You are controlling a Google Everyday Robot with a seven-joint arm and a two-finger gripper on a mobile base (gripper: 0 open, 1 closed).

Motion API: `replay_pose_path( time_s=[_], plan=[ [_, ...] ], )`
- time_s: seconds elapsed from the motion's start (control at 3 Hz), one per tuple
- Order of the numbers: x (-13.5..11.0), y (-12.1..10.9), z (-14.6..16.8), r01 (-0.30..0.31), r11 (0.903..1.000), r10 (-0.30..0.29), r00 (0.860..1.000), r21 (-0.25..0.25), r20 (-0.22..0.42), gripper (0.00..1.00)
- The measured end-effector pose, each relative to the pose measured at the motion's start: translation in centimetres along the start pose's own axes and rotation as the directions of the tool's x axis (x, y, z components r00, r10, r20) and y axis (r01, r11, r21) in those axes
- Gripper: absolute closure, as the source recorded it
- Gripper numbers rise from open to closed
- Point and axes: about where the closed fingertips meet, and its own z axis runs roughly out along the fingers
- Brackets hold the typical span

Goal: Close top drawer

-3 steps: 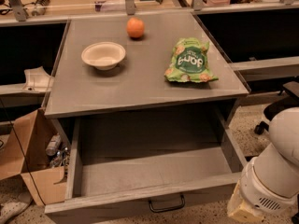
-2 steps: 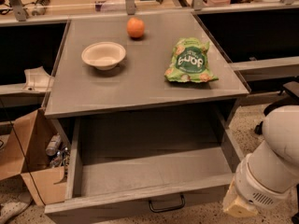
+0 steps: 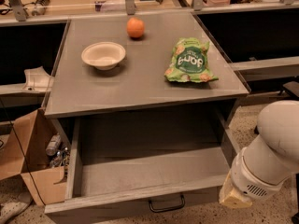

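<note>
The wide grey wood-grain top drawer (image 3: pixel 149 171) stands pulled out at 6 o'clock, its dark loop handle (image 3: pixel 166 203) exactly where it was a second ago. The white robot arm (image 3: pixel 273 143) has edged in from 4 o'clock. Its cream-coloured gripper (image 3: pixel 233 196) is now just beside the drawer's right front corner; whether it is open or closed cannot be told. The round cream bowl (image 3: pixel 103 55) at 11 o'clock is unmoved.
</note>
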Motion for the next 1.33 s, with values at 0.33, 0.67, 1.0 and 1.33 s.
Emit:
replay_pose_path(
  time_s=[0.33,0.67,1.0,1.33],
  plan=[
    [0.7,-2.3,2.1,-0.068,0.9976,0.068,0.998,0.012,-0.01,1.0],
    [0.8,-2.4,2.8,-0.07,0.9976,0.07,0.997,0.004,-0.014,1.0],
    [-0.5,-3.4,2.7,-0.046,0.9987,0.046,0.999,0.021,0.024,1.0],
    [-2.5,-3.6,2.8,-0.002,0.9999,0.001,0.998,0.01,0.057,1.0]
  ],
)
